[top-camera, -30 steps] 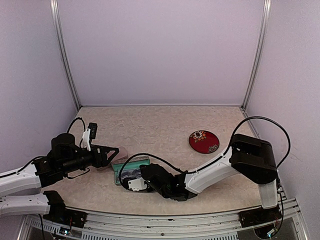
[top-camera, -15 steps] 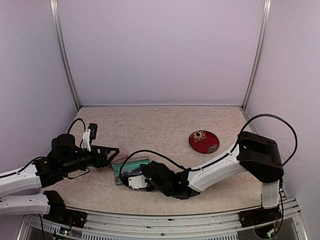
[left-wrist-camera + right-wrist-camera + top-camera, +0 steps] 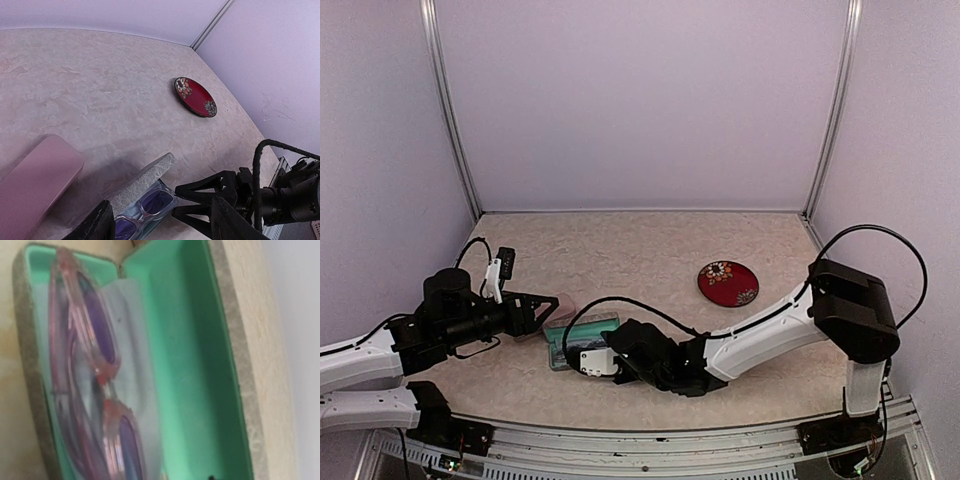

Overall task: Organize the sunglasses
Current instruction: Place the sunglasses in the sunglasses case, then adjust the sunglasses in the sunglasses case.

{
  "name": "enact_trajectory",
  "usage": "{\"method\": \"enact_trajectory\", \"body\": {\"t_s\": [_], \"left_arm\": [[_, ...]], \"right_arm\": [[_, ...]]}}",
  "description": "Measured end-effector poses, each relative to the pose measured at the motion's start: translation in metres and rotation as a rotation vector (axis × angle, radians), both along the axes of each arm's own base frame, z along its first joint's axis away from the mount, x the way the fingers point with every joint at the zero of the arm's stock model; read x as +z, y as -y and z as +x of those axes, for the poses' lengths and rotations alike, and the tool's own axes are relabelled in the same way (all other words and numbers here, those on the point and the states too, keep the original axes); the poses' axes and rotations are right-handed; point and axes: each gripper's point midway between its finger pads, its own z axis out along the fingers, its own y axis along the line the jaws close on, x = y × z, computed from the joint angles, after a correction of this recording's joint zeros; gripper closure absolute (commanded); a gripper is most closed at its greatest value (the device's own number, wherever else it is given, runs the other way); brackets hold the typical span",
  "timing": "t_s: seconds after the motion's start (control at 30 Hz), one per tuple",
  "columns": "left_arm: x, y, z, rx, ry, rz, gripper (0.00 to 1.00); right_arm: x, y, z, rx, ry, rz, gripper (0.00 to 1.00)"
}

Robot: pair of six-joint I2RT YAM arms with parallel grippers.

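Observation:
One pair of sunglasses, pale pink frame with purple lenses, lies folded on a light-blue cloth inside an open grey case lined in green. In the top view the case sits at the front left. My right gripper reaches across to the case's end. Its black fingers stand apart, open, with their tips beside the sunglasses. My left gripper hovers open just left of the case, holding nothing. I see no other pair.
A closed pink case lies left of the grey one, under my left gripper. A red flowered plate sits right of centre. The right forearm stretches low across the front. Pale walls close in three sides.
The right arm's elbow has swung to the right and its wrist has shifted slightly right along the case. The left arm and the case have not moved.

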Motion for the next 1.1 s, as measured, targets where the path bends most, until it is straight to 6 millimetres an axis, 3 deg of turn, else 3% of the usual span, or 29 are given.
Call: {"method": "enact_trajectory", "body": {"t_s": [0.3,0.57,0.77,1.1], "left_arm": [[-0.001,0.0,0.0,0.0,-0.002,0.001,0.36],[-0.025,-0.005,-0.005,0.014,-0.056,0.005,0.36],[-0.053,-0.015,-0.016,0.033,-0.115,-0.004,0.33],[-0.068,-0.018,-0.019,0.048,-0.163,-0.008,0.27]], "right_arm": [[-0.004,0.007,-0.005,-0.007,-0.098,0.048,0.6],[0.022,0.03,0.007,-0.092,-0.285,0.235,0.64],[0.016,0.044,0.005,-0.151,-0.504,0.355,0.48],[0.0,0.05,0.003,-0.223,-0.798,0.462,0.39]]}}
